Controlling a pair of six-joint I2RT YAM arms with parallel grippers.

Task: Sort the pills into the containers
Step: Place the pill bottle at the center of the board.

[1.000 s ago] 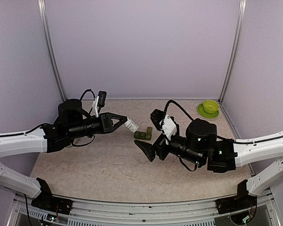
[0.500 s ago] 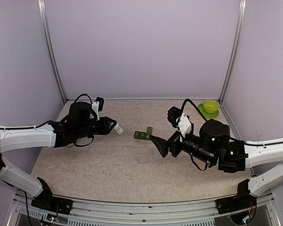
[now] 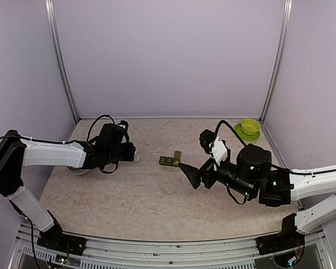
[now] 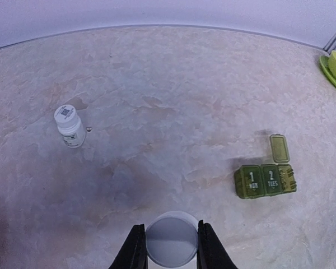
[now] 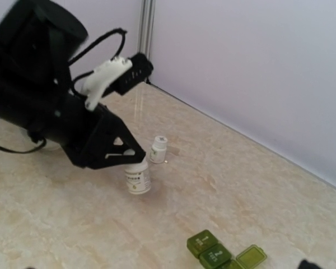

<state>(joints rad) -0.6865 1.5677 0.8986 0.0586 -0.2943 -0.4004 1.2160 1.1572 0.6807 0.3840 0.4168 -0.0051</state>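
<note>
My left gripper (image 4: pixel 171 227) is shut on a white pill bottle (image 4: pixel 171 246), with a finger on either side of its round cap. In the right wrist view this bottle (image 5: pixel 138 177) stands upright, at or just above the table. The containers (image 4: pixel 264 180) are a dark green strip of three compartments marked 1 and 2, and the third lid (image 4: pixel 279 148) is flipped open. They lie mid-table (image 3: pixel 169 160), between the two arms. My right gripper (image 3: pixel 189 172) hangs open and empty just right of the containers. A tiny loose pill (image 4: pixel 88 129) lies beside a second small bottle (image 4: pixel 70 126).
A lime-green bowl on its saucer (image 3: pixel 249 128) sits in the far right corner. The second small white bottle (image 5: pixel 158 149) stands a little behind the held one. Walls close the table on three sides.
The left arm has drawn back to the left and brought the white bottle down and upright, away from the containers. The right arm shifted slightly right, then held still.
</note>
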